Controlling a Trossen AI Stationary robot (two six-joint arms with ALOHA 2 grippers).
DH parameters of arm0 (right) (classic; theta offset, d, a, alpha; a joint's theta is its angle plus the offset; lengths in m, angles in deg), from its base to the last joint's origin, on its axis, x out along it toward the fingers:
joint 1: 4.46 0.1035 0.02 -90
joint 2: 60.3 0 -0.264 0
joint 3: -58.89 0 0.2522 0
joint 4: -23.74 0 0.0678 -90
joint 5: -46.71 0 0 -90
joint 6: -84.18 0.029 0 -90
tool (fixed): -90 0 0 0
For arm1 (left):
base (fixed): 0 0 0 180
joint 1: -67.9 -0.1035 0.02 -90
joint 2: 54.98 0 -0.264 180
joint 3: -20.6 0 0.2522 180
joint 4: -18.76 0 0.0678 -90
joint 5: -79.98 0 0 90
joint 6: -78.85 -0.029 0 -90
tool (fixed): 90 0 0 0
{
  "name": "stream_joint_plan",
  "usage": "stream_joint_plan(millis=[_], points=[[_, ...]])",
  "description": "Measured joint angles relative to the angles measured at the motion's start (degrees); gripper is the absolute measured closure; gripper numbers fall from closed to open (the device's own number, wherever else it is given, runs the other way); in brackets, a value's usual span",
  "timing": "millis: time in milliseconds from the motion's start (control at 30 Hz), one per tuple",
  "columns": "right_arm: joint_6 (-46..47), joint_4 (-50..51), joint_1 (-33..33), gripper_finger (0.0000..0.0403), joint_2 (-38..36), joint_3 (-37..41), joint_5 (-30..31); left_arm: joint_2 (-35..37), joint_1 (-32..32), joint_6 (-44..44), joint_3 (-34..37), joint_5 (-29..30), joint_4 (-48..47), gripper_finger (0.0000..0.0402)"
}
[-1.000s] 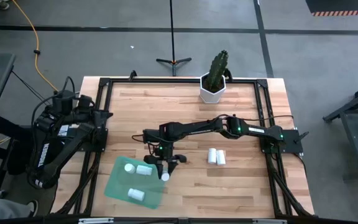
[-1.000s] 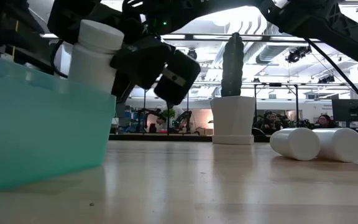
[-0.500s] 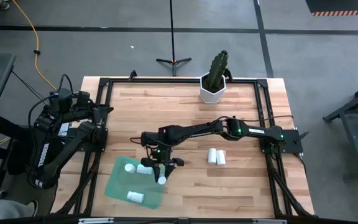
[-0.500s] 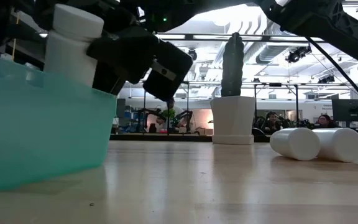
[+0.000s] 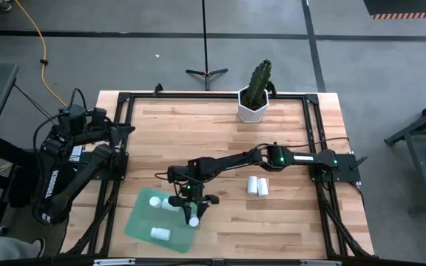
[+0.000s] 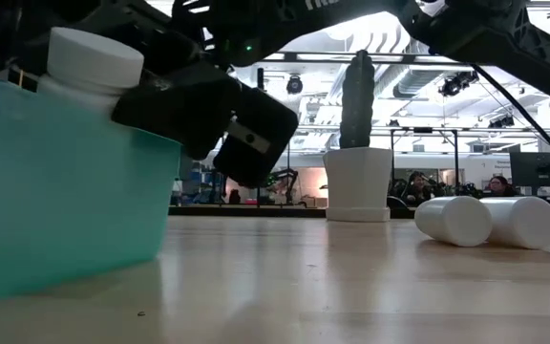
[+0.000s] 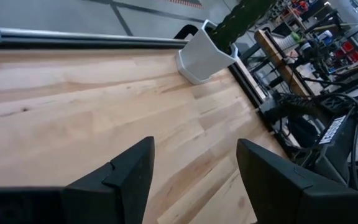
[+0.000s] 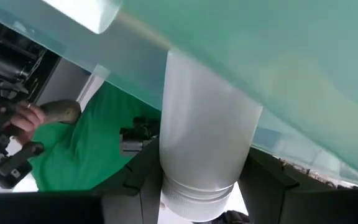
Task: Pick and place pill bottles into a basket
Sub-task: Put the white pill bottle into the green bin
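I have a small white cylindrical pill bottle [image 5: 193, 215] clamped between the right gripper's [image 5: 191, 210] two dark fingers, held over the right-hand edge of the shallow translucent green rectangular basket [image 5: 140, 215]. In the low view this held bottle [image 6: 88, 69] shows tilted above the basket's green wall [image 6: 65, 191], its cap uppermost, with the gripper body just beside it. From the right wrist camera I see the bottle [image 8: 201, 149] filling the middle of the frame, pinched on both sides, with the green basket floor [image 8: 278, 68] close behind it.

Inside the basket lie three more white bottles: one near the far left corner [image 5: 154, 199], one just left of the gripper [image 5: 170, 203], and one near the front [image 5: 160, 233].

Out on the bare wooden table [image 5: 220, 125], well apart from the basket to the right, two further white bottles [image 5: 257, 185] lie on their sides, touching each other. The low view shows the same pair [image 6: 490, 221] lying end-on.

At the table's far edge stands a white hexagonal pot holding a green cactus [image 5: 256, 94].

The right arm reaches across the table from its base on the right side. The left gripper [image 7: 191, 180] waits above the table's left edge, its fingers spread apart with nothing between them, looking across the wood toward the cactus pot [image 7: 207, 53].
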Motion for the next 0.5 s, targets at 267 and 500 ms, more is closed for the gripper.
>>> stream_joint_plan(millis=[267, 500], points=[[-1.58, -1.19, -0.51, 0.0204, 0.00, 0.02, 0.51, 0.01, 0.00, 0.00, 0.00, -0.26, -1.76, 0.0140], [-5.25, -1.28, -0.51, 0.0163, -0.02, 0.02, 0.03, 0.01, 0.00, -0.70, 0.00, -0.28, -3.55, 0.0140]])
